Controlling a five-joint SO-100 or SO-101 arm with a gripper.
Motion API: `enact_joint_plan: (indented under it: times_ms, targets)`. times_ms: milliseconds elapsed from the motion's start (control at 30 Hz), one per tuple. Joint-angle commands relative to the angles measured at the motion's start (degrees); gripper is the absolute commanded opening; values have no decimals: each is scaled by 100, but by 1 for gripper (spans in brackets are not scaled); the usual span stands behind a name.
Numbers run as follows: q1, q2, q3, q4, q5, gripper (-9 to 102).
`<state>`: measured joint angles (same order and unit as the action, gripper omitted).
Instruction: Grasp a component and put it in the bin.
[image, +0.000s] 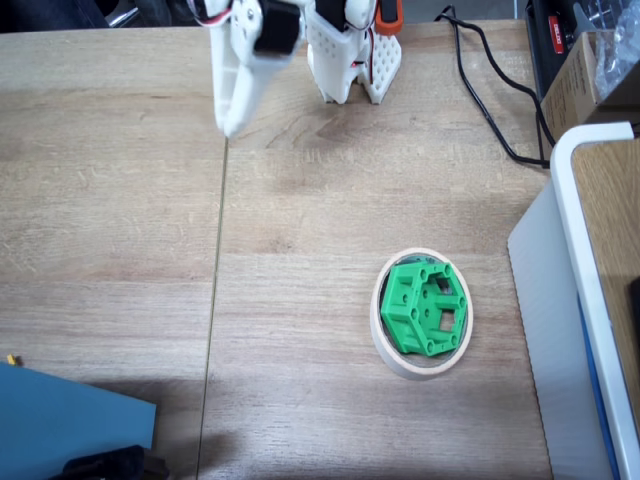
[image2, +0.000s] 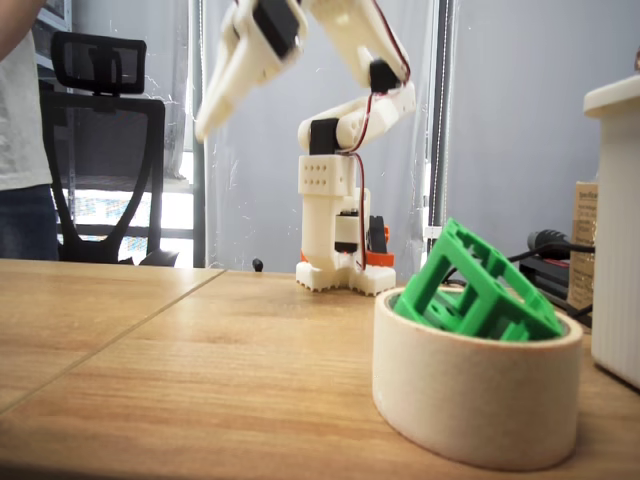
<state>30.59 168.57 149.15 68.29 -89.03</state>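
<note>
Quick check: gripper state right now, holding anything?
Gripper: raised above the table, holding nothing; fully shut. Green component sits tilted inside the tape ring.

One view overhead, another low at table (image2: 150, 350) edge – both facing arm base (image: 355, 60)

The white arm (image2: 340, 110) is folded high, its gripper (image2: 207, 128) pointing down, jaws together, holding nothing.
</note>
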Motion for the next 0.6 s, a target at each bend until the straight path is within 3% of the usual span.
enact_joint_plan:
  times_ms: [0, 567]
  targets:
    - [132, 870, 738, -97, -123, 0]
    - [475, 2426, 2707, -18, -114, 0]
